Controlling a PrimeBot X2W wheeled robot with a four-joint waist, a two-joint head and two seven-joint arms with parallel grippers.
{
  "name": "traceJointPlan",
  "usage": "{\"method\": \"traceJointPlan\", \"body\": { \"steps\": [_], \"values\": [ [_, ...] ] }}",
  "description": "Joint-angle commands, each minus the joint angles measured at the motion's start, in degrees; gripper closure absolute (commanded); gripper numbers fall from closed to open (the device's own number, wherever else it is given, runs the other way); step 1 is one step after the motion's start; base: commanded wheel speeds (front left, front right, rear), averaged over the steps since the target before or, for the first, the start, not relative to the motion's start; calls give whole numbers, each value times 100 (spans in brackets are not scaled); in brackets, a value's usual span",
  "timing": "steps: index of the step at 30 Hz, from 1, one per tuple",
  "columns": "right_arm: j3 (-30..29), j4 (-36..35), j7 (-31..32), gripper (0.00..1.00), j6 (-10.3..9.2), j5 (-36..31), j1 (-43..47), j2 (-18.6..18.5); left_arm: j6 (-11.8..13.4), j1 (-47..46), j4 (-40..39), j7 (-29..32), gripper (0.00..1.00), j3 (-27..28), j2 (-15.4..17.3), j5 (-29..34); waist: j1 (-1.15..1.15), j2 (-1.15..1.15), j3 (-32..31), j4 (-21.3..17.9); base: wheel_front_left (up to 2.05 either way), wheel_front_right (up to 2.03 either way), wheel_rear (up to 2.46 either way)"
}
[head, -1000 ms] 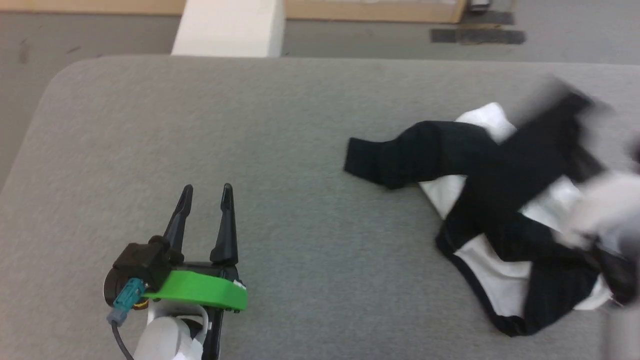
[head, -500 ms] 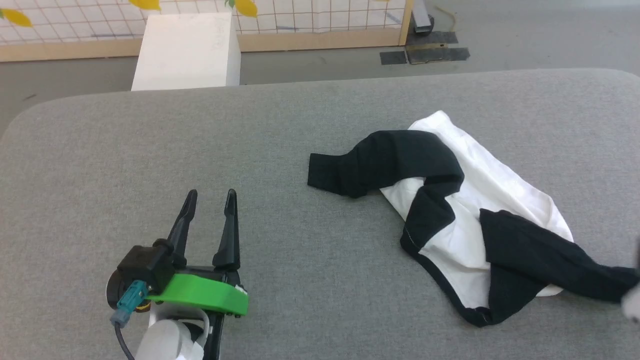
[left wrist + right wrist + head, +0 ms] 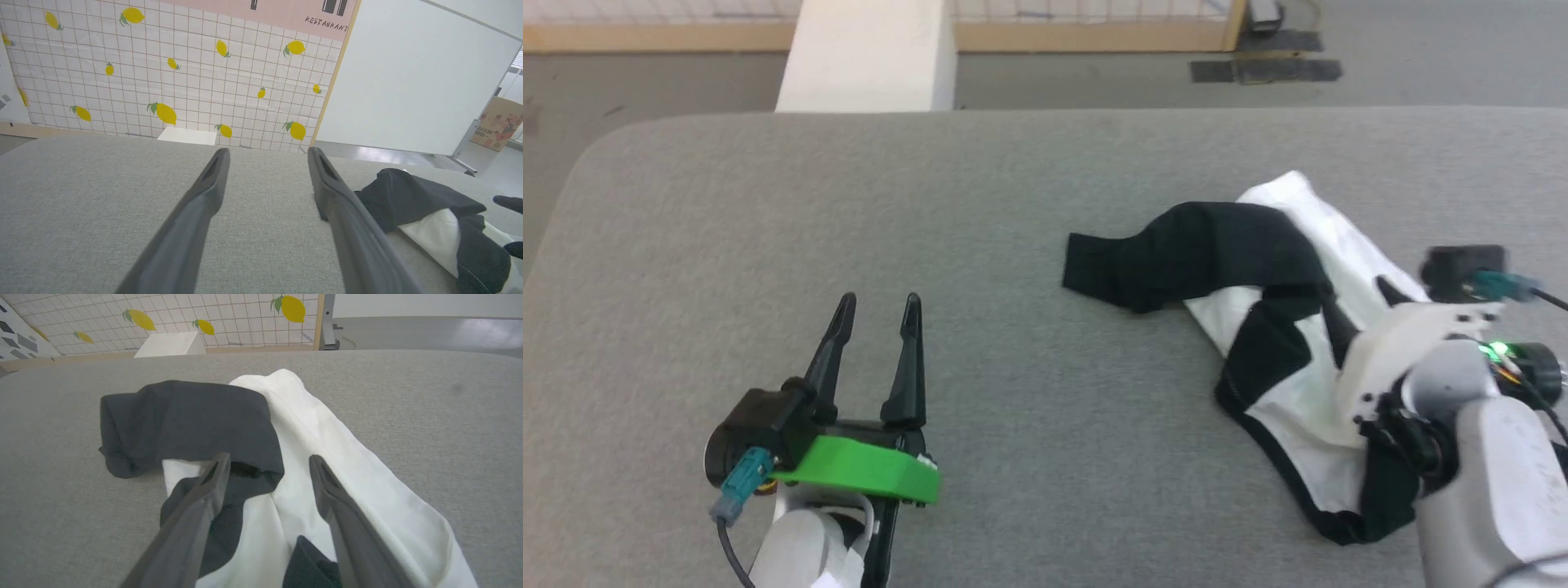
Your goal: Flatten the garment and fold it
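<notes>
Garment [image 3: 1282, 384] crumpled at right of grey table [image 3: 1013, 204]; long axis far-left to near-right, black sleeve [image 3: 1160, 265] trailing left. Right gripper [image 3: 1364, 310] just above its middle, fingers apart, nothing held: nearer arm. Left gripper [image 3: 880, 300] well apart at near left, fingers apart, empty. White box [image 3: 866, 57] beyond far edge, out of way.

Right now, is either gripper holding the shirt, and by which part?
Nothing is held. The right gripper stands open over the garment; the left gripper is open over bare table.
</notes>
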Motion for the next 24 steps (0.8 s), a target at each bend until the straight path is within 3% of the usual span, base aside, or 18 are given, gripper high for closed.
{"method": "traceJointPlan", "body": {
  "steps": [1, 6, 7, 9, 10, 15, 21, 24],
  "values": [
    [29, 222, 138, 0, -6, -92, -216, -1, 40, -96, -31, -27, 0, 1, -7, 14, 0, 0, 233, 249, 0, 0, 0],
    [-103, 860, 492, 0, -6, -640, -660, -39, 73, -146, -48, -27, 0, 22, -7, -26, 0, 0, 388, 416, 0, 0, 0],
    [-158, 969, 542, 13, -6, -752, -741, -41, 78, -155, -52, -27, 0, 20, -7, -38, 0, 0, 409, 445, 0, 0, 0],
    [-200, 1111, 530, 86, -6, -881, -879, -42, 86, -172, -50, -27, 0, 15, -7, -57, 0, 0, 429, 488, 0, 0, 0],
    [-190, 1147, 490, 100, -6, -925, -932, -42, 86, -177, -44, -27, 0, 11, -7, -62, 0, 0, 430, 506, 0, 0, 0],
    [366, 919, 100, 100, -6, -658, -1110, -14, 104, -148, -1, -27, 0, 25, -7, -79, 0, 0, 336, 545, 0, 0, 0],
    [2502, -167, -115, 100, -6, 460, -834, -3, 114, -29, 18, -27, 0, 130, -7, -51, 0, 0, 158, 515, 0, 0, 0],
    [3606, -304, 84, 100, -6, 744, -563, -2, 104, -1, 12, -27, 0, 166, -7, -42, 0, 0, 116, 513, 0, 0, 0]
  ]
}}
